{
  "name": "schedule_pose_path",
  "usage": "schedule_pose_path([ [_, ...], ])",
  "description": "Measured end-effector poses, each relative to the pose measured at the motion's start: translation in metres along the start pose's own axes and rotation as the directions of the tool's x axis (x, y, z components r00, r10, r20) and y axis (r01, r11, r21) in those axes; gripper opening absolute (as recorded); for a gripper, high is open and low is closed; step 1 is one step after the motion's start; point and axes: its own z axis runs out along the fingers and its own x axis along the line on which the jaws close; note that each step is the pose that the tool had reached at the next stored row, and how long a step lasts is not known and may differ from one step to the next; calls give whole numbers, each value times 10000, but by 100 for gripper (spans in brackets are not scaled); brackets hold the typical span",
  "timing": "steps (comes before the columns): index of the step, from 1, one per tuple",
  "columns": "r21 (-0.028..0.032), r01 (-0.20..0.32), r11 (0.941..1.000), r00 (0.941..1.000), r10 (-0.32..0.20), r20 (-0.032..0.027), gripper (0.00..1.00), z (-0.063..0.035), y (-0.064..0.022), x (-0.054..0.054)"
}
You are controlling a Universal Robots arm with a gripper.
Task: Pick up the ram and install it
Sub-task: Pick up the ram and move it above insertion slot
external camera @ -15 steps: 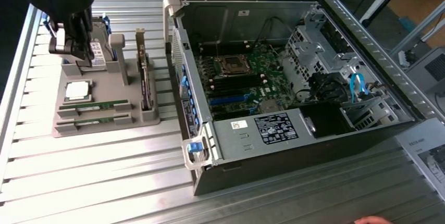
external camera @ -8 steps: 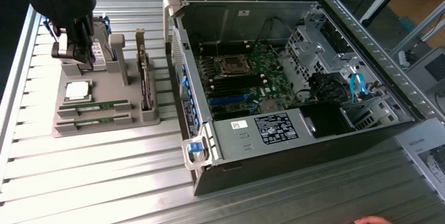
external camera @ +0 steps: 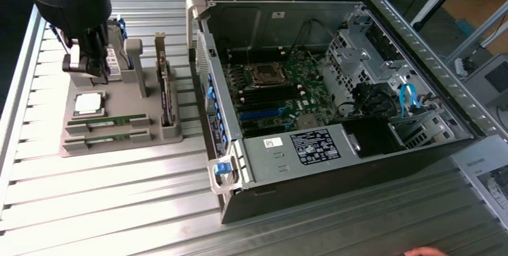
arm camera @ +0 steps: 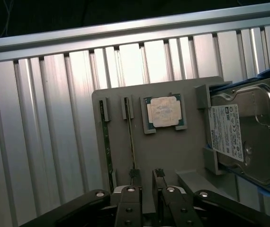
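Note:
Two green ram sticks lie side by side in slots at the front of a grey holder tray (external camera: pixel 119 149): one ram (external camera: pixel 107 122) further back, the other ram (external camera: pixel 102 140) nearer the front. In the wrist view both sticks show edge-on, one ram (arm camera: pixel 131 137) running towards a fingertip and the second ram (arm camera: pixel 106 146) beside it. My gripper (external camera: pixel 94 72) hangs above the back of the tray, apart from the sticks. The gripper (arm camera: pixel 147 178) is open, with only tray surface between its fingertips. The open computer case (external camera: pixel 334 166) shows the motherboard (external camera: pixel 278 92) with its long memory slots.
On the tray also sit a square silver processor (external camera: pixel 87 103), an upright hard drive (arm camera: pixel 241 130) close to the gripper, and a dark expansion card (external camera: pixel 166 98) standing on edge. A ribbed metal table (external camera: pixel 111 208) carries everything. A hand (external camera: pixel 422 251) shows at the front edge.

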Motion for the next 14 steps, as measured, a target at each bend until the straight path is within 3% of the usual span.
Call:
schedule_pose_path([
  [14, 0, 0, 10000, 10000, 0, 0, 24, 179, -7, 4],
])
